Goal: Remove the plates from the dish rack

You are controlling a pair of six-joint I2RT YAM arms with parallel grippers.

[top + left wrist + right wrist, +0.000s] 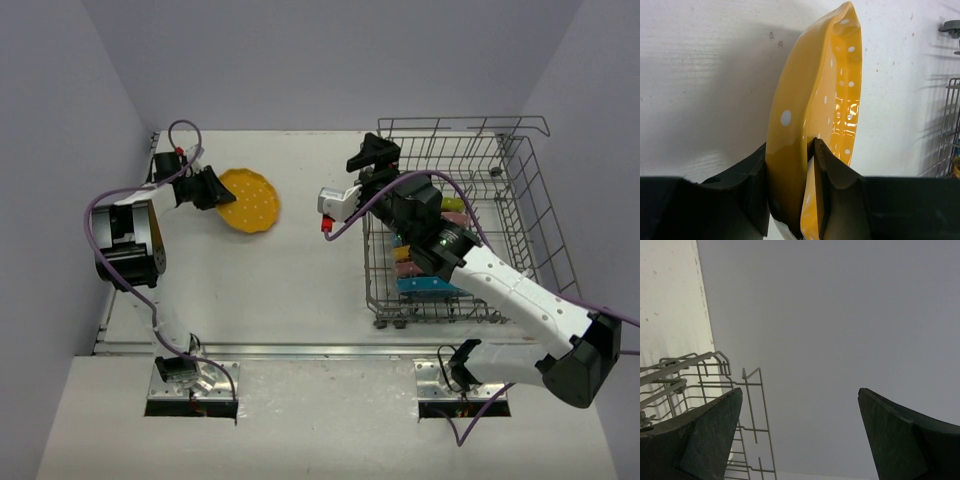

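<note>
Closest in, on the left wrist view, the left gripper [790, 150] is clamped on the near rim of a yellow plate [830, 85], pinching it from both faces. The plate runs away from the camera edge-on, with the white table [705, 75] behind it.

From above, the table fills most of the scene. The rack [525, 190] takes up its right side, reaching from near the front edge almost to the far one. The right arm [520, 295] stretches from its base across the rack's near right corner and hides part of what is inside.

The yellow plate is at the far left of the table, well apart from the rack, face up and slightly tilted, with a shadow along its near side. Whether it touches the table I cannot tell.

The other plates [420, 280] stand on edge in a row in the rack's left part, under the arm. A blue one is nearest, pink is beyond it, then yellow, with green and pink slivers further right. Their number I cannot tell.

The right gripper [372, 155] hovers over the rack's far left corner, jaws wide apart and holding nothing. Its wrist view shows the grey wall [815, 315], a bit of rack wire and part of the table.
</note>
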